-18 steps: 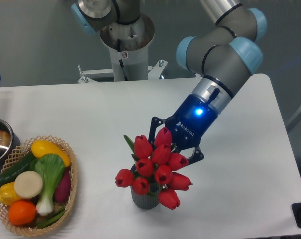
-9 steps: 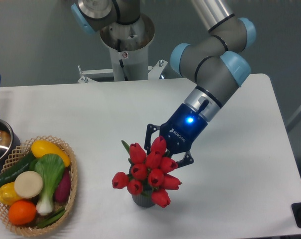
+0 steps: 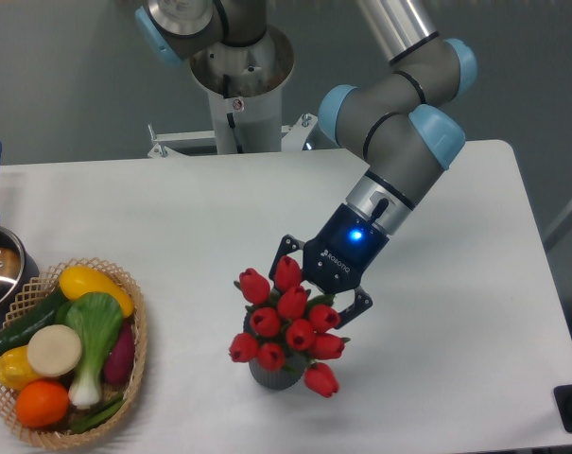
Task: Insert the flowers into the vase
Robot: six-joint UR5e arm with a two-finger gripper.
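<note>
I see the end effector (image 3: 316,295) behind the flowers (image 3: 287,324), grip I cannot tell, blooms over the vase (image 3: 275,374), near the surface's (image 3: 200,227) front edge

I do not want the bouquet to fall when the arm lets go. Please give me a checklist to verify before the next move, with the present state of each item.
1. The flowers sit over the vase: ok, the red buds hide its mouth and only the ribbed lower wall shows.
2. Stems are fully down in the vase: cannot tell, the buds hide them.
3. The vase stands upright on the table: ok, as far as the visible part shows.
4. The end effector holds the bunch: cannot tell, the buds cover its fingertips.
5. Space around the vase: ok, the wicker basket and the steel pot are well to the side.
</note>
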